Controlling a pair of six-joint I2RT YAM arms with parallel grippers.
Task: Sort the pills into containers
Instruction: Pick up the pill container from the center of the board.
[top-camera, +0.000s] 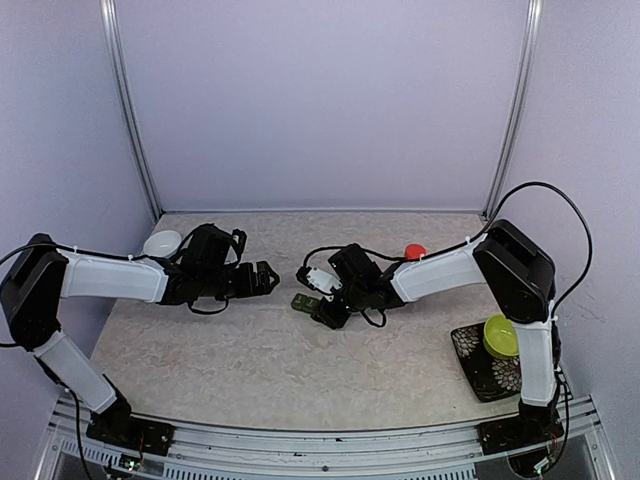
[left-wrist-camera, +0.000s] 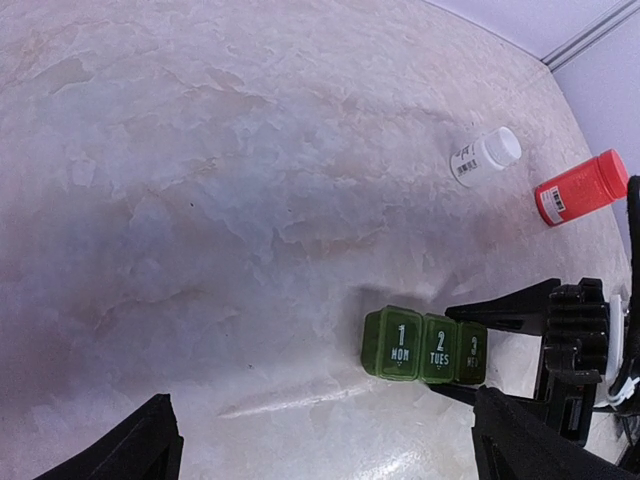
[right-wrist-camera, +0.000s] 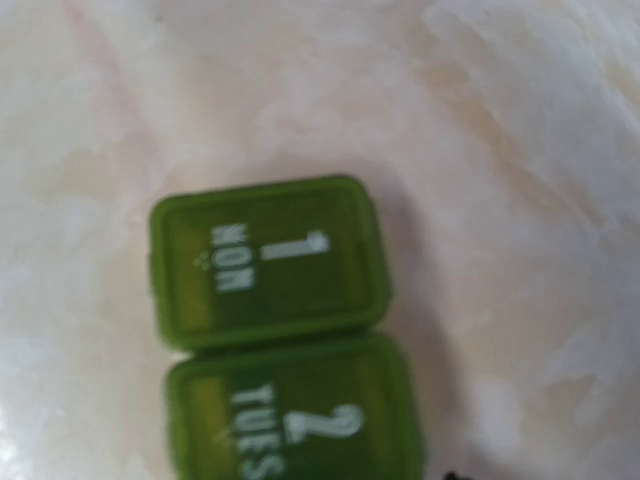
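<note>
The dark green pill box (left-wrist-camera: 424, 348) lies on the table with all three lids shut, marked 1 MON, 2 TUES and 3 WED. It also shows in the top view (top-camera: 302, 301) and fills the right wrist view (right-wrist-camera: 270, 262). My right gripper (top-camera: 318, 307) has a black finger (left-wrist-camera: 500, 305) on each long side of the box's WED end, both closing in on it. My left gripper (top-camera: 264, 278) is open and empty, its fingertips (left-wrist-camera: 150, 440) wide apart, a short way left of the box. No loose pills show.
A white pill bottle (left-wrist-camera: 485, 157) and a red-orange bottle (left-wrist-camera: 580, 187) stand upright behind the box; the red one's cap shows in the top view (top-camera: 414, 251). A white bowl (top-camera: 162, 243) sits back left. A lime-green bowl (top-camera: 500, 335) sits on a dark patterned mat (top-camera: 470, 350) at front right.
</note>
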